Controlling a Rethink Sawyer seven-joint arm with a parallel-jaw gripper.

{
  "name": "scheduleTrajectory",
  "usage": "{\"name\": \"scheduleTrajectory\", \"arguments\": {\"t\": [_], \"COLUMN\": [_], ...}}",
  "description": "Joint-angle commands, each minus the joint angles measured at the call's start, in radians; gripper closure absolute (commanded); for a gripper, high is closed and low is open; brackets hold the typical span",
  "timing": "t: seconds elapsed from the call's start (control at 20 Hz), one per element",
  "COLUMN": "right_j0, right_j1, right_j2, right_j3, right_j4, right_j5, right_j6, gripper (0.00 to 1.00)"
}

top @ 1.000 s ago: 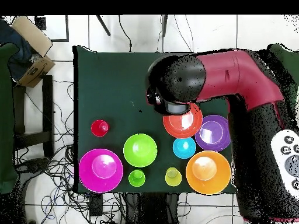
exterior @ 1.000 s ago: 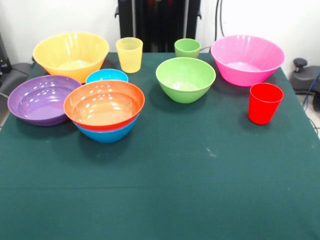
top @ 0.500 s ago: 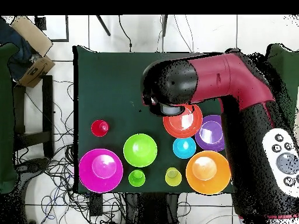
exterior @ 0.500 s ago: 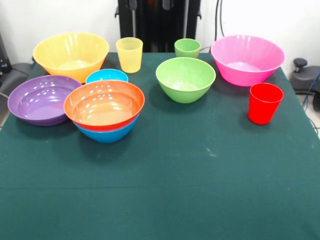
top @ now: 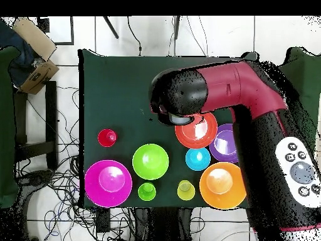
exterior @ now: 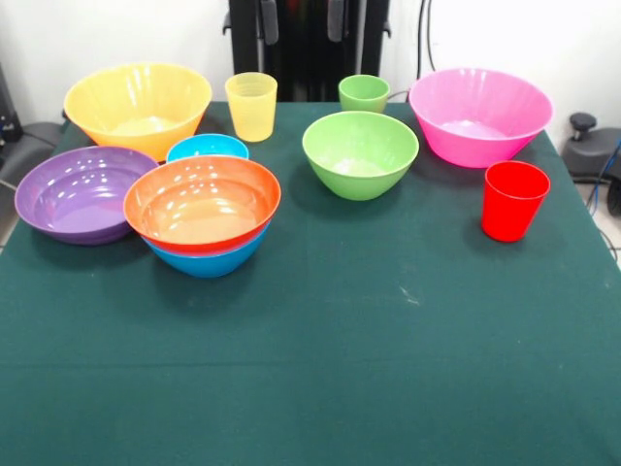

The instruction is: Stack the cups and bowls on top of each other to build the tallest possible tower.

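A red-orange bowl (exterior: 202,199) sits nested in the big blue bowl (exterior: 209,260), a two-bowl tower. Around it stand the purple bowl (exterior: 78,194), small blue bowl (exterior: 207,148) and yellow-orange bowl (exterior: 138,102). The green bowl (exterior: 360,153) and pink bowl (exterior: 479,115) stand apart. The yellow cup (exterior: 251,105), green cup (exterior: 364,93) and red cup (exterior: 513,200) stand upright and single. My gripper (exterior: 302,19) shows only as two tips at the top edge, open and empty, high above the table. From overhead the arm (top: 251,100) hides it, beside the red-orange bowl (top: 199,132).
The green table cloth (exterior: 388,369) has wide free room at its front half. In the overhead view the arm covers part of the purple bowl (top: 226,145). Cardboard boxes (top: 34,56) and cables lie off the table.
The arm's head has swung a little sideways over the table. The gripper tips have come lower and shifted right at the front view's top edge. No bowl or cup has moved.
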Motion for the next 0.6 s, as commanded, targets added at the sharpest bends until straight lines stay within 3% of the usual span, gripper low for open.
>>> {"name": "scheduleTrajectory", "arguments": {"t": [0.05, 0.6], "right_j0": [0.038, 0.042], "right_j1": [0.067, 0.084], "right_j2": [-0.045, -0.048], "right_j3": [0.083, 0.083], "right_j4": [-0.053, -0.063], "right_j5": [-0.041, -0.058], "right_j6": [-0.105, -0.098], "gripper": [0.0, 0.0]}}
